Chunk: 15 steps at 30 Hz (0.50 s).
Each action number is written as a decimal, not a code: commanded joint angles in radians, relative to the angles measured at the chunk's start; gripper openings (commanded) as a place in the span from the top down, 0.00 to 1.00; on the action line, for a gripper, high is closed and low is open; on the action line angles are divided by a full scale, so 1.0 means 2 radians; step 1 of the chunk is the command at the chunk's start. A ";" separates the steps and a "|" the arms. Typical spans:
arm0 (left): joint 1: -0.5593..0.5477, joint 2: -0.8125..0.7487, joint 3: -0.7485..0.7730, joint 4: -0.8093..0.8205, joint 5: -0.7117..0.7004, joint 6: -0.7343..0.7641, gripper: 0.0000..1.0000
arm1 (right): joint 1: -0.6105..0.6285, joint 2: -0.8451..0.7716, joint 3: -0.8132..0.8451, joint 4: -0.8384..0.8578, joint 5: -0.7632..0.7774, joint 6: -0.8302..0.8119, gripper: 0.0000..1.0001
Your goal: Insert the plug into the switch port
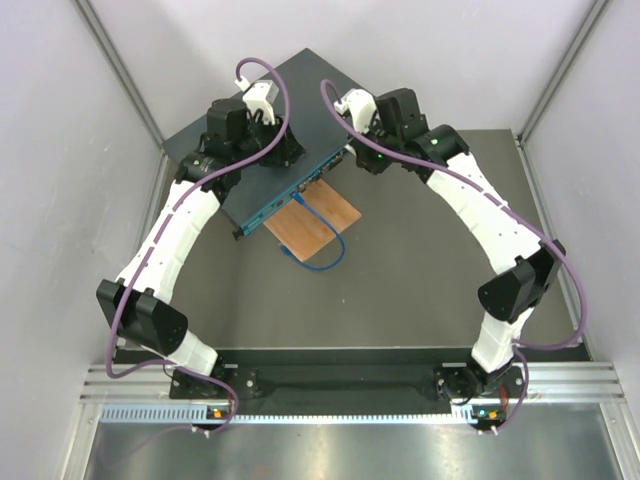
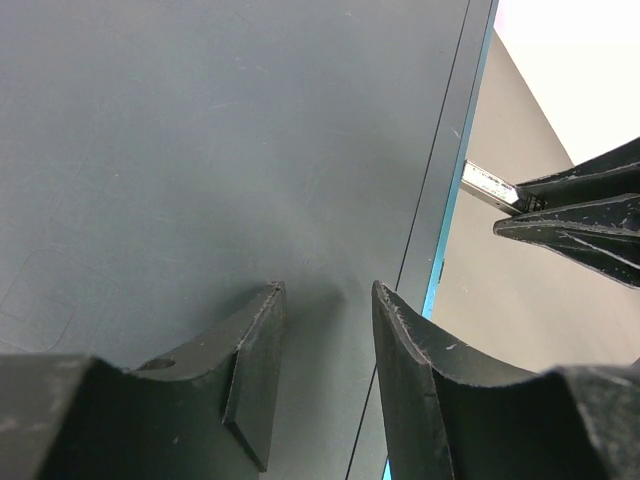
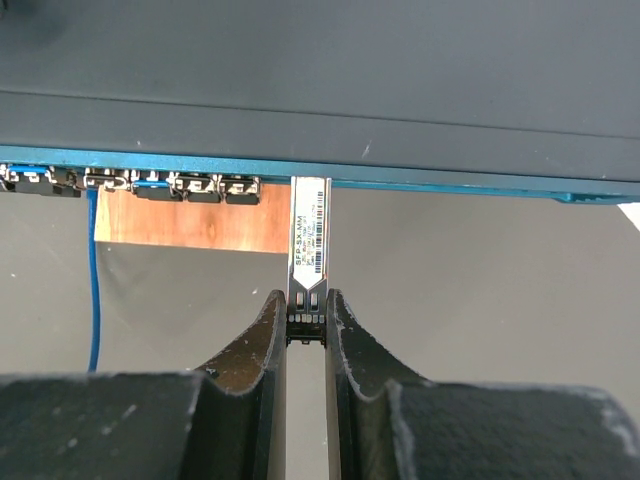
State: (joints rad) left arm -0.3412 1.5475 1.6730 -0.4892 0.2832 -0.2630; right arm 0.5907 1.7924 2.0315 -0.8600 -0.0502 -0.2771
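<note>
Switch (image 1: pixel 308 115) lies on dark grey tabletop (image 1: pixel 420 262) between pale walls (image 1: pixel 60 150)

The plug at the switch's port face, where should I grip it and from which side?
Grip the plug at its tail end, pinched across its narrow width, coming from the side away from the switch. It is a slim bar, nose at the port face, so only the tail is free. The right tool holds it so.

Robot lab cell: white panel walls (image 1: pixel 50 150), aluminium rail (image 1: pixel 350 385), dark table (image 1: pixel 420 290).
</note>
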 commanded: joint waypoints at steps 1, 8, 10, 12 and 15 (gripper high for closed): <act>0.004 -0.004 -0.005 0.020 0.007 -0.002 0.55 | 0.000 0.010 0.029 0.024 -0.006 0.005 1.00; 0.006 -0.005 -0.006 0.019 0.007 -0.002 0.54 | 0.000 0.006 0.021 0.020 -0.019 0.006 1.00; 0.005 -0.004 -0.005 0.020 0.009 -0.002 0.54 | 0.001 -0.005 0.005 0.023 -0.017 0.004 1.00; 0.005 -0.002 -0.005 0.019 0.010 -0.003 0.54 | 0.000 -0.009 -0.006 0.025 -0.015 0.003 1.00; 0.005 0.000 -0.004 0.022 0.013 -0.007 0.54 | -0.001 -0.009 -0.005 0.026 -0.012 0.002 1.00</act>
State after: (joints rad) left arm -0.3363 1.5475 1.6714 -0.4862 0.2958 -0.2638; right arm 0.5880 1.8084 2.0167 -0.8566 -0.0650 -0.2771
